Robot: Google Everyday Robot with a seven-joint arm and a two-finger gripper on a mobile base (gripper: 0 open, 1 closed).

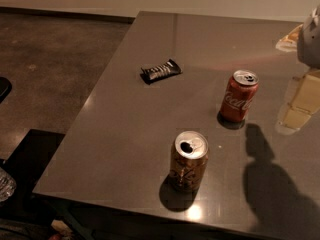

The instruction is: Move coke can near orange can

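The coke can, red with white script and a silver top, stands upright on the right part of the grey table. The orange can, brownish-orange with dark markings and an opened silver top, stands upright nearer the front edge, to the lower left of the coke can and about a can's height away. My gripper is at the right edge of the view, to the right of the coke can and apart from it. It holds nothing that I can see.
A dark snack bar wrapper lies on the table to the left of the coke can. The table's left and front edges drop to a dark floor. The arm's shadow lies on the table's front right.
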